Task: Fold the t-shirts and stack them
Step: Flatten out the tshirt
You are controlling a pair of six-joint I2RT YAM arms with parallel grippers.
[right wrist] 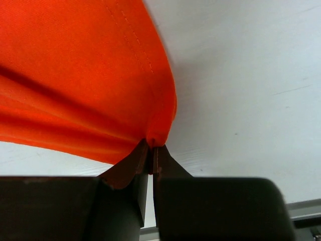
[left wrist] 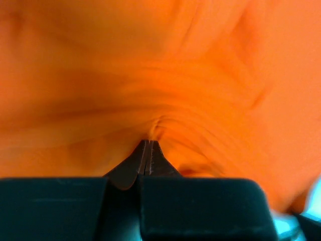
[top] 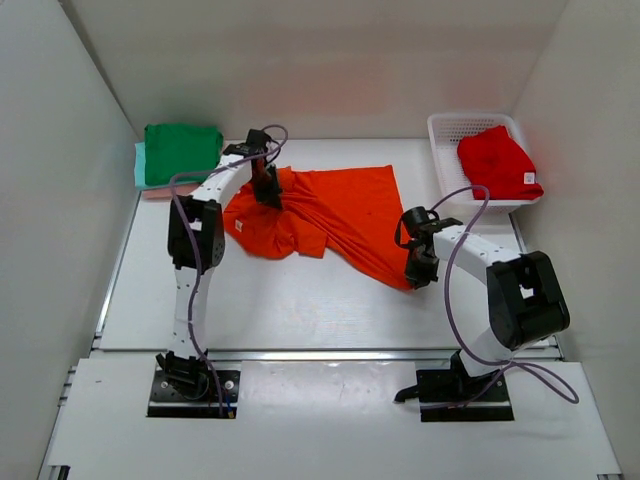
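The bright orange cloth t-shirt point(top: 340, 215) lies rumpled on the white desk point(top: 280, 300), with the left end effector point(left wrist: 148, 145) clamped on its far-left part and the right end effector point(right wrist: 152, 146) clamped on its near-right corner.

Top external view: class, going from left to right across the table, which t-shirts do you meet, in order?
Dark green t-shirt → orange t-shirt → red t-shirt, lying in the white basket.
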